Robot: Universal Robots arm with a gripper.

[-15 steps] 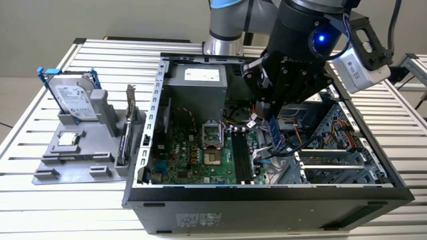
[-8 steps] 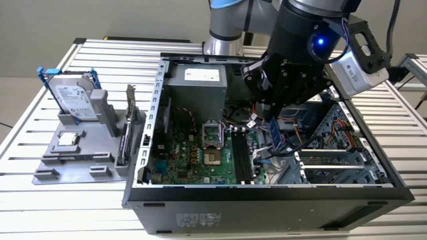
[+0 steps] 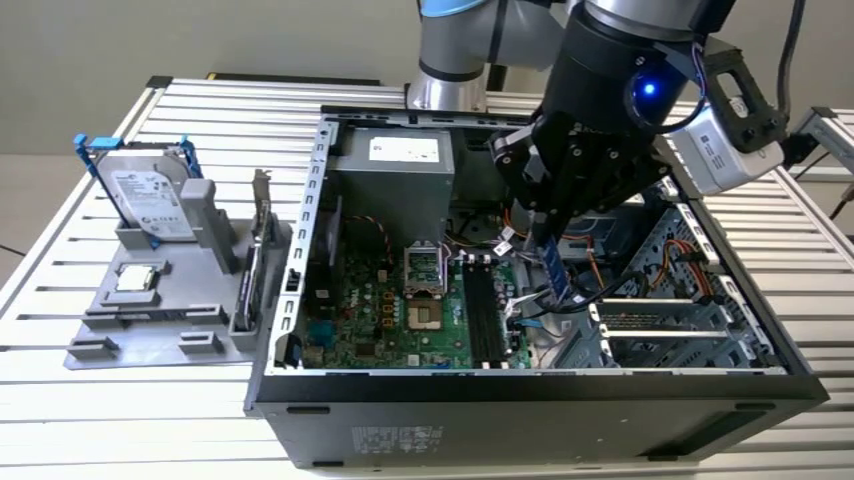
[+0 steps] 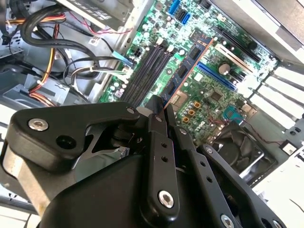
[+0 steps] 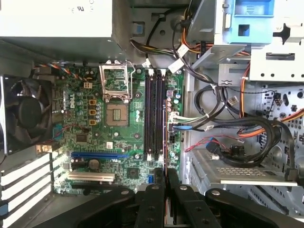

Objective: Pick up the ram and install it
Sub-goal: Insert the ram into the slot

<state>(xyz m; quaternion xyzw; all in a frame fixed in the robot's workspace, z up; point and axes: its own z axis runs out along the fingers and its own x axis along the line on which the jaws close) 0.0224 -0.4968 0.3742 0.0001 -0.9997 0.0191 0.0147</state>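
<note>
Inside the open computer case on the desk, the arm's fingers are clamped on the ram, holding it on edge low over the motherboard, close by the black memory slots.

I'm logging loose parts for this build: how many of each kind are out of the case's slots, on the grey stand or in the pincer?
Ram, held in the pincer: 1
Hard drive in blue frame: 1
Card with metal bracket: 1
Square silver chip: 1
Total: 4
</note>
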